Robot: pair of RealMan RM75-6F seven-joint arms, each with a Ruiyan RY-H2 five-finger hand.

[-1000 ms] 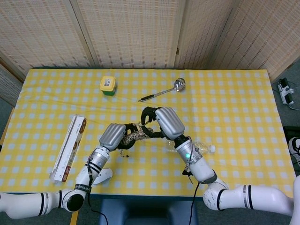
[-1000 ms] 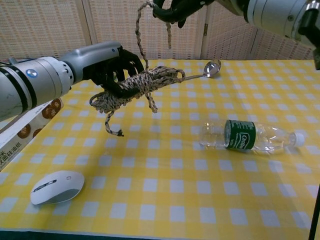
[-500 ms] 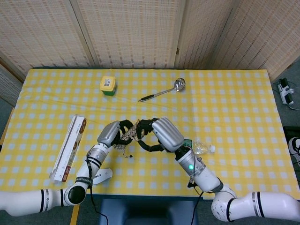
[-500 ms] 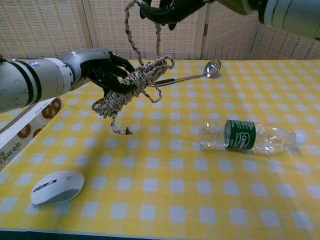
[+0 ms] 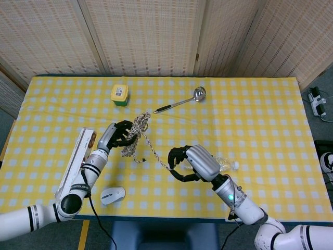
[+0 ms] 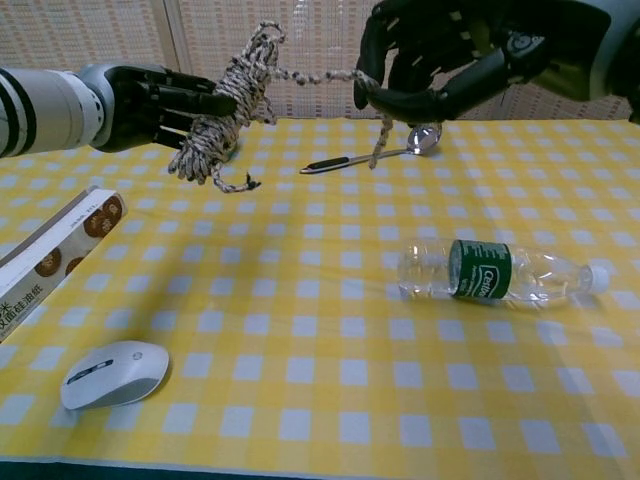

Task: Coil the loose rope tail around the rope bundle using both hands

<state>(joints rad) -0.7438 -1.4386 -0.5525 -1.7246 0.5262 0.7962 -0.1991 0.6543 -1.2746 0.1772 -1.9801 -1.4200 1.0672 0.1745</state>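
The rope bundle, a speckled beige coil, is held above the table in my left hand, whose fingers wrap its middle. The loose rope tail leaves the top of the bundle and stretches across to my right hand. That hand pinches the tail, and a short end dangles below its fingers. In the head view the right hand is nearer the table's front edge than the bundle.
A clear plastic bottle lies on its side at the right. A white mouse and a long box sit at the left. A ladle and a yellow tub are further back.
The hands have moved apart: the left hand carried the bundle left and away, the right hand dropped toward the front edge, drawing the tail out between them.
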